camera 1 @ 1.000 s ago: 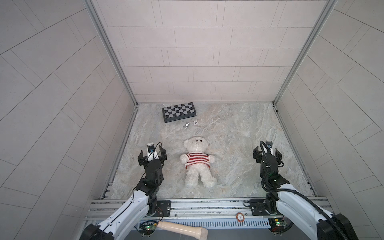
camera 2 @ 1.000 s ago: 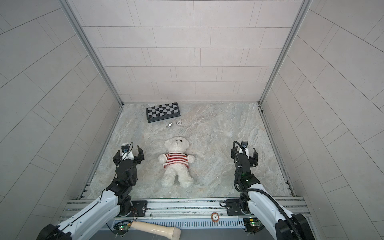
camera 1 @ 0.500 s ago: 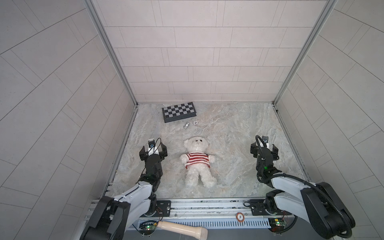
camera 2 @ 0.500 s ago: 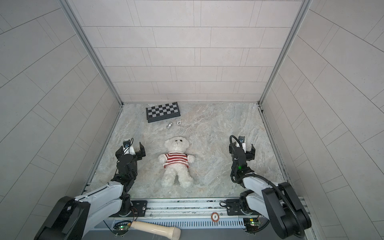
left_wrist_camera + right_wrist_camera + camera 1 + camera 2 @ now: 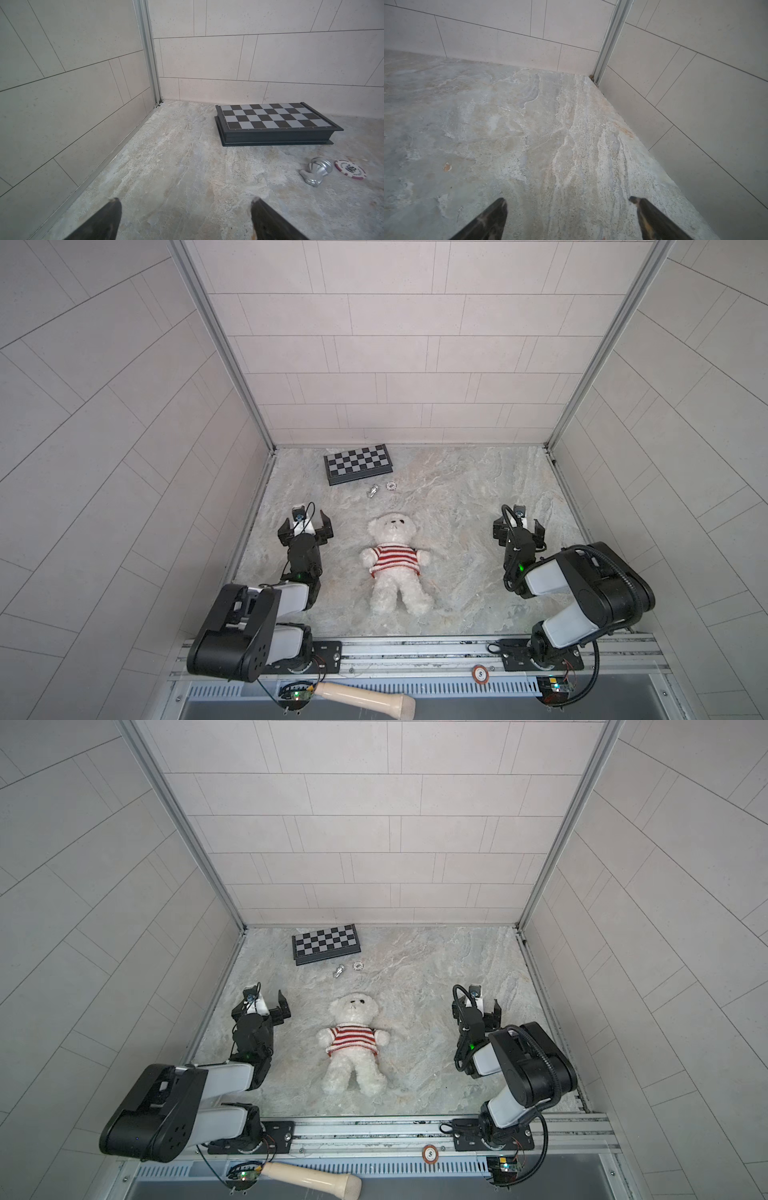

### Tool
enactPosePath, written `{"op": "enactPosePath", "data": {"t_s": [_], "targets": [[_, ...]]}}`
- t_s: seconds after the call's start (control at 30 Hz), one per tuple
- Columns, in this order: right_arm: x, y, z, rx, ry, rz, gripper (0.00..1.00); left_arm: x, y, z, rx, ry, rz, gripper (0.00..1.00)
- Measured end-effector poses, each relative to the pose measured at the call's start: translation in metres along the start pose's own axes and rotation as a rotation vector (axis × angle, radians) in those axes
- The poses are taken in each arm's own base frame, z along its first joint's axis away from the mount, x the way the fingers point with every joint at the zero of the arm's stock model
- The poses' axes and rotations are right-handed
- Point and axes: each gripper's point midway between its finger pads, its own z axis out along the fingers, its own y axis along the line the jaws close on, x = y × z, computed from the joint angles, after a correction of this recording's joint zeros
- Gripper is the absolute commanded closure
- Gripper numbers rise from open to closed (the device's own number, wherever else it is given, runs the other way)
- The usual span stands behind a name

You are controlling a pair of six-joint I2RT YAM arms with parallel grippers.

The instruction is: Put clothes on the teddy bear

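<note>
Top views: teddy bear (image 5: 392, 526) face-up in striped sweater (image 5: 395, 558), seemingly fully on.
Flanked by left gripper (image 5: 305, 526) and right gripper (image 5: 518, 526), each splayed wide, empty.

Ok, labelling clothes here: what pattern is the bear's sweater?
The sweater has red-and-white stripes, clearest in a top view.

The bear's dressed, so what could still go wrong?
The left gripper and right gripper stand open, clear of the teddy bear. If either reaches in, a finger might snag the striped sweater and drag it askew. The loose chess piece and poker chip by its head could get knocked.
</note>
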Motion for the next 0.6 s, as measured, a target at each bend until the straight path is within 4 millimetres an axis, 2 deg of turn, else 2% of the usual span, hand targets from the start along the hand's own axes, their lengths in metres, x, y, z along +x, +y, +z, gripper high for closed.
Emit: {"op": "enactPosePath", "data": {"t_s": [0.1, 0.23, 0.37, 0.5, 0.6], "targets": [[0.0, -0.001, 0.006, 0.002, 0.003, 0.006, 0.01, 0.003, -0.003, 0.006, 0.015, 0.001, -0.01, 0.0], [-0.013, 0.003, 0.018, 0.003, 0.004, 0.017, 0.01, 0.014, -0.007, 0.016, 0.02, 0.04, -0.008, 0.0], [-0.024, 0.004, 0.03, -0.007, 0.007, 0.038, 0.01, 0.004, -0.009, 0.025, 0.019, 0.028, -0.017, 0.0], [-0.016, 0.003, 0.03, -0.011, 0.04, 0.028, 0.01, -0.009, -0.012, 0.036, 0.006, 0.026, -0.023, 0.0], [-0.012, 0.004, 0.03, -0.018, 0.053, 0.023, 0.01, -0.009, -0.013, 0.038, -0.004, 0.035, -0.017, 0.0]]}}
